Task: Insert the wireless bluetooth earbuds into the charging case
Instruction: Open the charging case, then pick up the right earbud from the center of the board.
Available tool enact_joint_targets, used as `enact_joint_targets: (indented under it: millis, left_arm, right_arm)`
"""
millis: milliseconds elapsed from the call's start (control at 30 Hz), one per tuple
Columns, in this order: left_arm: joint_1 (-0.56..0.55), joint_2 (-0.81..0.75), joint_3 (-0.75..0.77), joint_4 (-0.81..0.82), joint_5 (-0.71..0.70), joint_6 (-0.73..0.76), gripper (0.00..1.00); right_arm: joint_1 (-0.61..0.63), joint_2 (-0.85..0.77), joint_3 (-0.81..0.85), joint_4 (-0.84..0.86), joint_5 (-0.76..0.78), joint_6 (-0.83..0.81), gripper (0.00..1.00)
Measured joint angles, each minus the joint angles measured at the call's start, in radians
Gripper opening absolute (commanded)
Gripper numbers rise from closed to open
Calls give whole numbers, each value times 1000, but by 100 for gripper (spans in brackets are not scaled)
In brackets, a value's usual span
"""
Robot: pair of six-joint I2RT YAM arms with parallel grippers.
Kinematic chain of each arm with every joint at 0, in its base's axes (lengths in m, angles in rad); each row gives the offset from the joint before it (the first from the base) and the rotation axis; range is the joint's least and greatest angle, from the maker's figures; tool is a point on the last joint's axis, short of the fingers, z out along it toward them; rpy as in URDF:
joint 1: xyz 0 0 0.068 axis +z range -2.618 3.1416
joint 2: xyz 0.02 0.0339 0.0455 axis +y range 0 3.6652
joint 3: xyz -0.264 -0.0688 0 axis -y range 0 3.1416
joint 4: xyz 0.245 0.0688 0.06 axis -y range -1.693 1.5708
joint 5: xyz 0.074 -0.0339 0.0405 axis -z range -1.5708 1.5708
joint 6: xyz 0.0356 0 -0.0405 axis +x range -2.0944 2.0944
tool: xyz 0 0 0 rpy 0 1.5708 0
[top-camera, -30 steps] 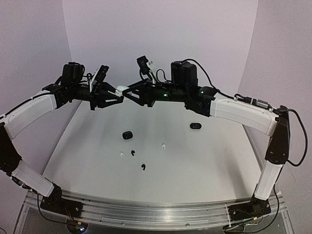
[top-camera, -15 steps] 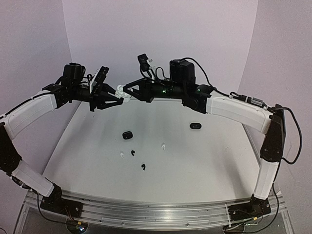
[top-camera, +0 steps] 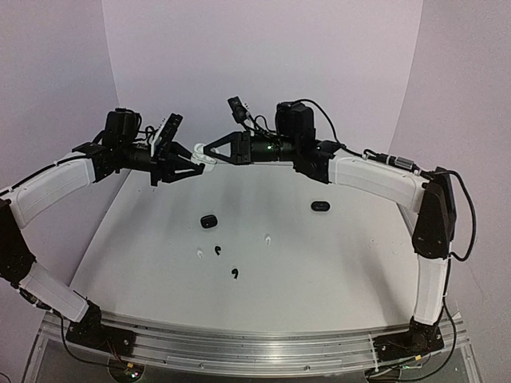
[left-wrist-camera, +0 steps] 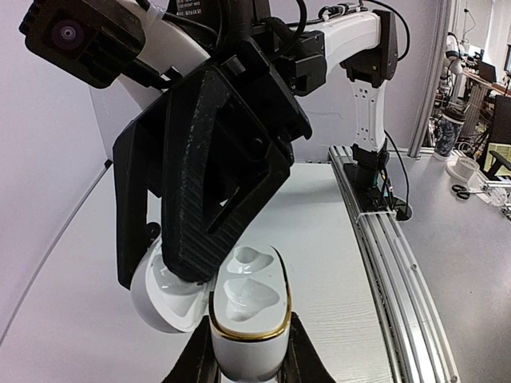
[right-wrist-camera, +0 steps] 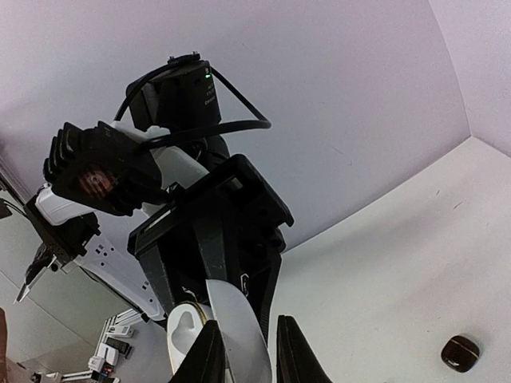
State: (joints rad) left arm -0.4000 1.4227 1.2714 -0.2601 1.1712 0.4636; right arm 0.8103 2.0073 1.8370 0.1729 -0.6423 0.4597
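A white charging case (left-wrist-camera: 246, 307) with a gold rim is held up above the table's back left, open, its two sockets empty. My left gripper (left-wrist-camera: 246, 363) is shut on the case's base. My right gripper (right-wrist-camera: 247, 355) is shut on the case's hinged lid (right-wrist-camera: 238, 331), which shows to the left of the base in the left wrist view (left-wrist-camera: 164, 297). In the top view the two grippers meet at the case (top-camera: 203, 152). On the table lie two white earbuds (top-camera: 267, 238) (top-camera: 200, 254) and two black earbuds (top-camera: 217, 250) (top-camera: 234, 274). Any other earbuds are out of view.
A small black case (top-camera: 209, 221) lies on the table under the grippers, and another black case (top-camera: 319, 207) lies at the right back. A purple wall rings the table. A metal rail (top-camera: 239, 343) runs along the near edge.
The right arm has moved slightly, and its gripper has turned. Both grippers stay at the white case. The left arm has barely moved, and the earbuds have not moved.
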Motion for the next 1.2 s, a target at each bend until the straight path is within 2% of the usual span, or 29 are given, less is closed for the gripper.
enact_joint_targets:
  millis: [167, 533, 1200]
  left_arm:
    - [-1, 0, -11, 27, 3, -61, 0]
    - [-2, 0, -24, 41, 10, -200, 0]
    - [-4, 0, -25, 43, 31, -213, 0]
  right_arm:
    - [-7, 6, 1, -1, -27, 45, 34]
    - [-18, 41, 25, -5, -65, 107, 48]
    - [-18, 72, 96, -36, -69, 119, 63]
